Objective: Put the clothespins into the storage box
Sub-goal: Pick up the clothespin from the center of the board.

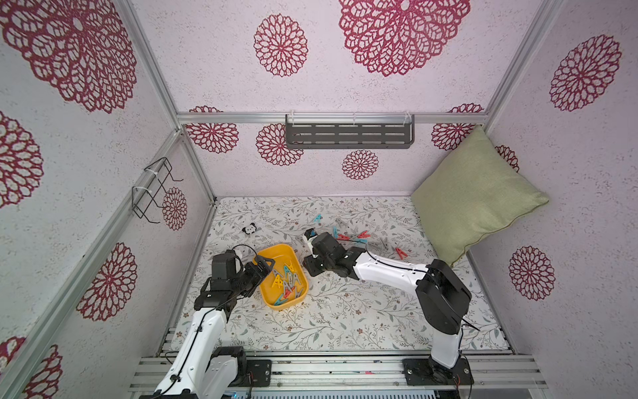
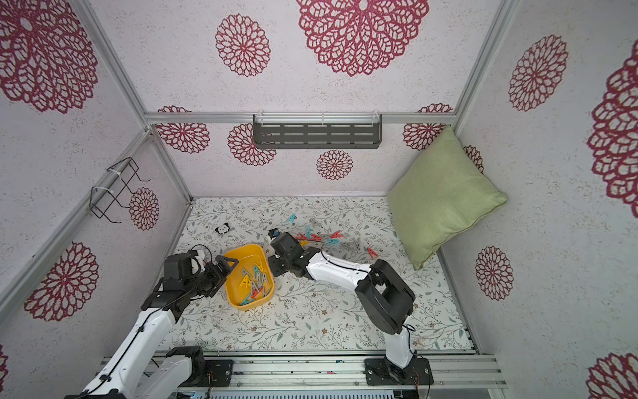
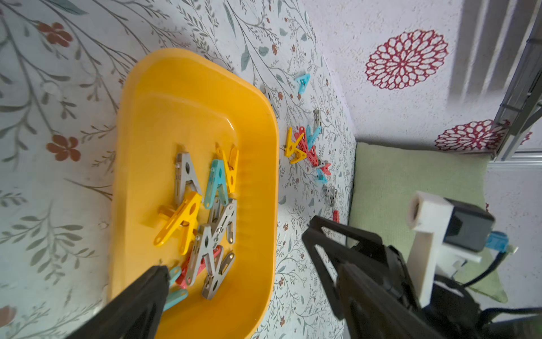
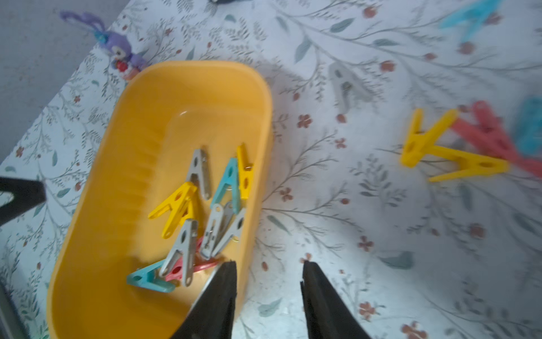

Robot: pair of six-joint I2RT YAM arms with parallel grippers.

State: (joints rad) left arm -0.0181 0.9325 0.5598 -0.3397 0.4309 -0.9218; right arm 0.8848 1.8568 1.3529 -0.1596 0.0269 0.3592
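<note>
Left wrist view showed the shallow yellow plastic storage box on the counter. It held a loose heap of small plastic clothespins in grey, yellow, teal and red, gathered toward one end. The left hand hung over the box's left rim with its black fingers spread wide.

In the right wrist view the right hand had its fingers parted, one over the box's rim and one over the counter just beside it. A small purple plush figure lay near a corner of the box.

In both top views other clothespins lay scattered on the leaf-printed counter between the box and a pale green fabric cushion propped in the back corner. A small black-and-white panda toy sat well apart from them. White walls bore red flower medallions, a dark grey slotted wall shelf and a black wire rack.
</note>
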